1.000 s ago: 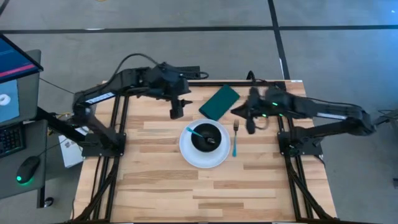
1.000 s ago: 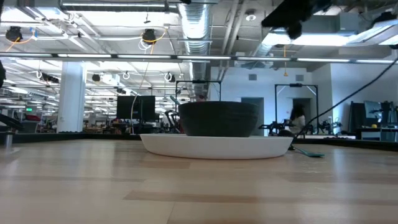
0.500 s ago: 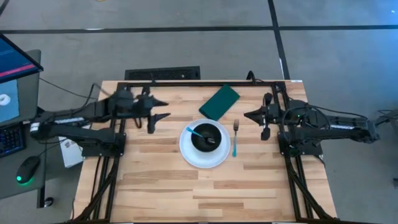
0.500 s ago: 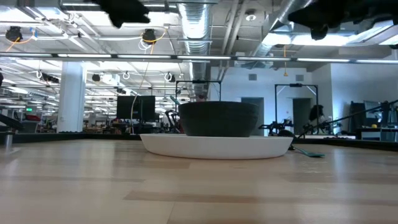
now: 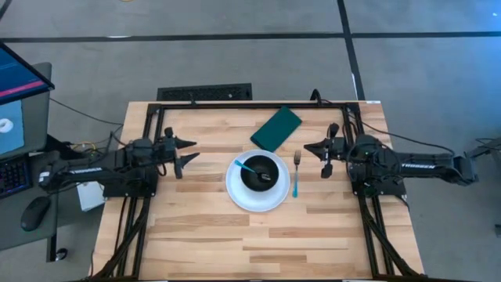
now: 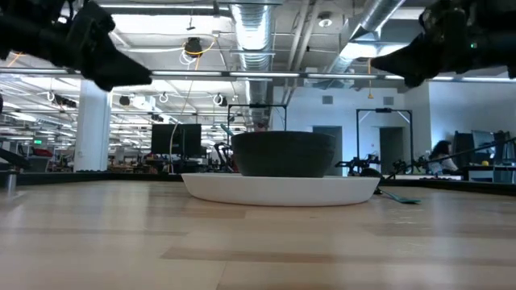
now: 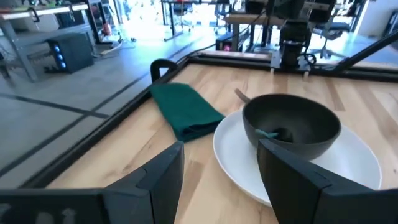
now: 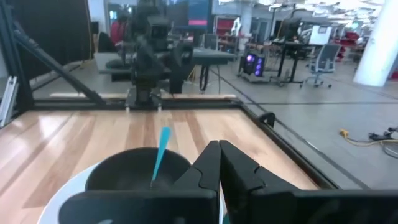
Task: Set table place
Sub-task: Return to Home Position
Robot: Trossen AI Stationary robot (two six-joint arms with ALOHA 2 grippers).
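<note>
On the light-wood table (image 5: 203, 227) stands a white plate (image 5: 239, 194) with a black bowl (image 5: 263, 172) on it. A teal-handled spoon (image 5: 243, 165) leans in the bowl. A teal-handled fork (image 5: 296, 177) lies flat right of the plate. A folded green napkin (image 5: 275, 128) lies flat beyond it. My left gripper (image 5: 186, 153) hovers open left of the plate; it also shows in its wrist view (image 7: 221, 180). My right gripper (image 5: 313, 149) hovers shut right of the fork, its fingers together in its wrist view (image 8: 219, 167). Both are empty.
Black metal framing (image 5: 235, 105) runs along the table's far edge and down both sides. A desk with a monitor (image 5: 16, 86) and mouse (image 5: 35, 213) stands off the table's left. Bare wood lies between the plate and the near edge.
My left gripper has drawn back from beside the napkin toward the table's left edge and come down. My right arm has folded back toward the right edge, and its gripper has come down while staying right of the fork. The dishes have not moved.
</note>
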